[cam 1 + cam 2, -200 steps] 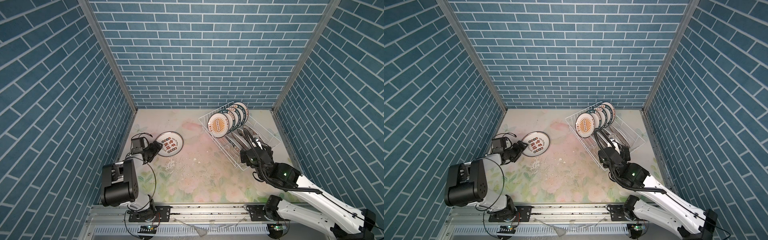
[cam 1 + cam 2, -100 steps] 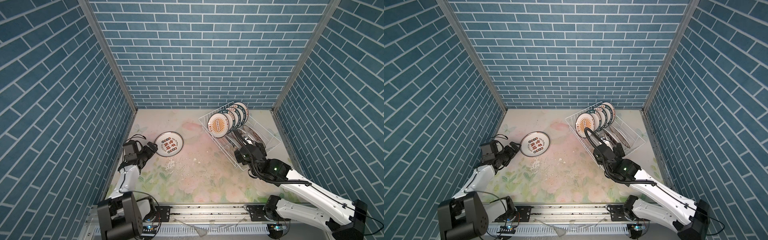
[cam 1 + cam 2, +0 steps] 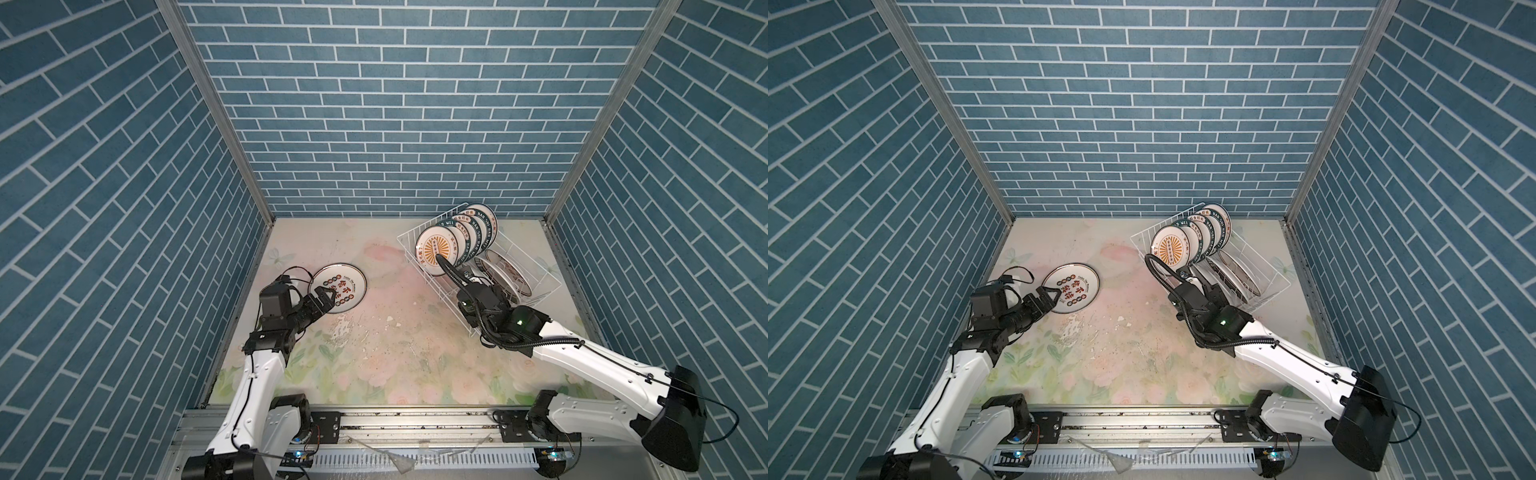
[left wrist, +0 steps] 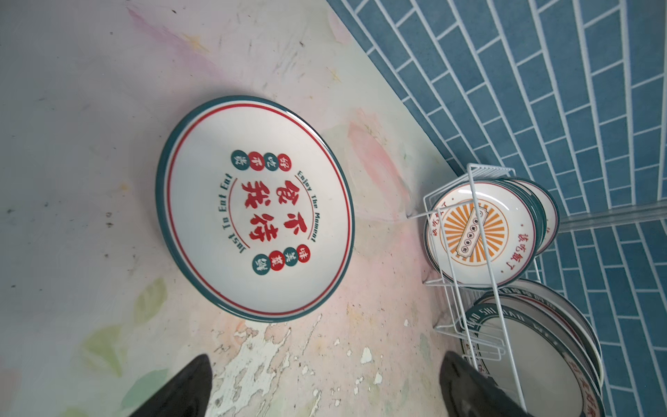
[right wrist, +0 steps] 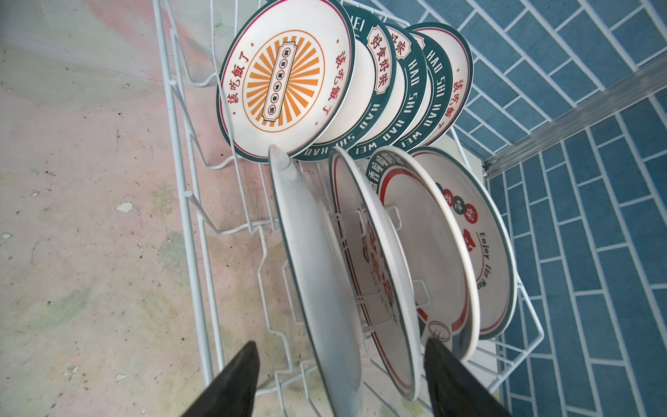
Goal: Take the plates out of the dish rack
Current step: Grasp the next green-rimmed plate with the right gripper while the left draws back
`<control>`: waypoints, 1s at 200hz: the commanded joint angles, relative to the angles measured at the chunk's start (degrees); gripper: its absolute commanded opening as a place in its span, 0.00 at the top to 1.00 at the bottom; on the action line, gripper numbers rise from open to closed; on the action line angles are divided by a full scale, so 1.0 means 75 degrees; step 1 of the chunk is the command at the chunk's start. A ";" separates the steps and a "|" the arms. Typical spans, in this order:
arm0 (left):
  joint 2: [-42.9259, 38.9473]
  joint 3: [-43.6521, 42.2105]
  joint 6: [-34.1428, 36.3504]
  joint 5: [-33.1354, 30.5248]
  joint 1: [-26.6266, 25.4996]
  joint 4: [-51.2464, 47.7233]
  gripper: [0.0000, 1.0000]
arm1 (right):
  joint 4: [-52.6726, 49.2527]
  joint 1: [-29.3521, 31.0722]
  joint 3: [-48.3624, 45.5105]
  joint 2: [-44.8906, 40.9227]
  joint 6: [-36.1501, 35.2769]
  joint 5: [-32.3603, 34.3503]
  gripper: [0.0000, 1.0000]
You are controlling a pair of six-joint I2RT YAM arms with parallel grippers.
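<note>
- 3 walls point(image 3: 399, 104) of blue brick pattern with white joints close in the scene.
- 1 table point(image 3: 374, 345), printed with faded flowers and chipped in spots, carries everything.
- 2 white arms work from the front rail. The left arm point(image 3: 257, 374) reaches toward the table's left side, and the right arm point(image 3: 602, 370) reaches to the near end of the rack.
- 1 white wire dish rack point(image 5: 188, 224) sits in the table's far right corner, skewed to the walls in both top views.
- Several plates lean in its far row. In front is a sunburst plate point(image 5: 285, 79) with orange rays and red characters. The green-rimmed plates point(image 5: 382, 108) behind it read "HAO SHI HAO WEI".
- 4 near-row plates point(image 5: 433, 252) stand edge-on between the prongs. The nearest is a white-backed plate point(image 5: 317, 270), and the farthest reads "Enjoy The Mo", the rest cut off.
- 1 flat plate point(image 4: 256, 209) lies face up on the table's left side, well apart from the rack. "Enjoy The Moment" and "Just To Eat Eat" curve around 4 large red characters, with 8 small red and green badges.
- 1 right gripper point(image 5: 341, 341) straddles the white-backed plate's lower rim, its jaws partly apart with a clear gap on 1 side. It grips nothing.
- 1 left gripper point(image 4: 325, 355) hangs just beside the flat plate's edge, its jaws spread wide and empty.
</note>
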 commanded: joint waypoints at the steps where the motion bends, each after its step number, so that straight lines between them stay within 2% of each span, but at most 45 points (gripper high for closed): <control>1: -0.0275 -0.0100 0.0231 -0.0393 -0.0510 -0.0481 0.01 | 0.0149 0.0003 0.0422 0.0215 -0.0043 0.0428 0.31; 40: -0.0534 -0.0303 0.0185 -0.0550 -0.1315 -0.0525 0.01 | 0.0270 -0.0154 0.0513 0.0682 -0.0041 0.0650 0.34; 73: -0.0597 -0.0382 0.0194 -0.0768 -0.1733 -0.0598 0.01 | 0.0270 -0.0282 0.0560 0.1089 0.0063 0.0667 0.41; 124: -0.0361 -0.0372 0.0231 -0.0852 -0.1894 -0.0692 0.01 | 0.0319 -0.0342 0.0469 0.1390 0.0250 0.1001 0.49; 200: -0.0123 -0.0347 0.0263 -0.1080 -0.1918 -0.0806 0.01 | 0.0352 -0.0377 0.0396 0.1757 0.0557 0.0886 0.63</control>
